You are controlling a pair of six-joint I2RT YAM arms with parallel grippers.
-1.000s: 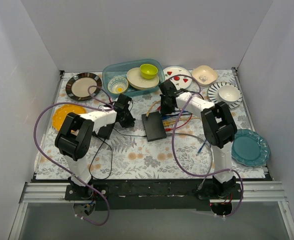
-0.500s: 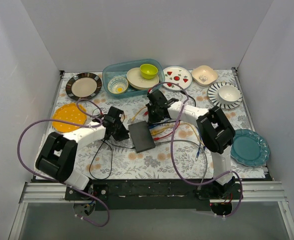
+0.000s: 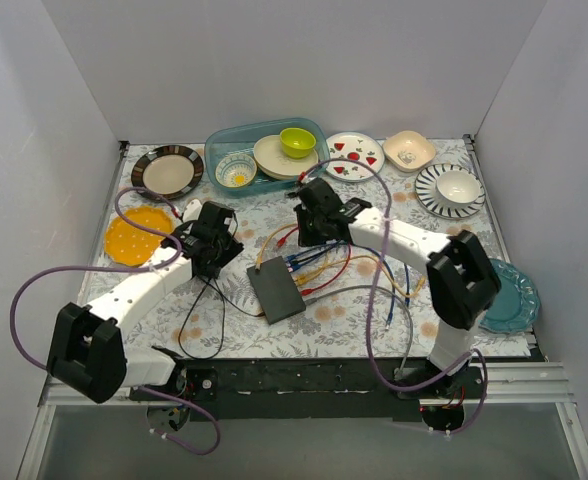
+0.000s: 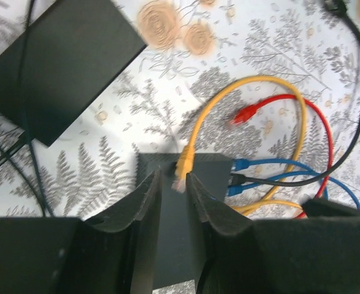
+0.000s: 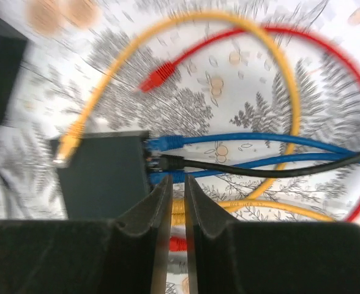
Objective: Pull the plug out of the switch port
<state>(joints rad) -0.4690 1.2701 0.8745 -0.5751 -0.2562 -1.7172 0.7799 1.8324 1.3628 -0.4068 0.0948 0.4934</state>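
**Fig. Both claws by the switch, seven plugs seated**

The switch [image 3: 276,288] lies on the patterned cloth [image 3: 304,330], just at 6 o'clock of its middle. Its socket edge faces 2 o'clock. Two blue plugs [image 5: 158,142], a black plug [image 5: 168,160] and four others sit in that edge. The yellow plug [image 4: 183,166] rests loose on the switch's top, and the red plug [image 4: 244,114] lies free on the cloth.

The right gripper [image 5: 177,184] hangs at the switch's 1 o'clock, above the seated plugs, with its fingers almost together and nothing between them. The left gripper [image 4: 174,180] hovers at the switch's 10 o'clock with a narrow gap, also empty.

You would likely do best to widen the right claw and settle it on one plug body only. Squeeze across the latch, then draw straight toward 2 o'clock along the port's axis. The box probably slides easily, so pin it with the left claw first.

Against half a second ago, the switch has slid toward 7 o'clock and turned slightly. The cables [image 3: 324,262] fan wider, and the left gripper has lifted and drawn back to the left. The right gripper has lifted and shifted too.
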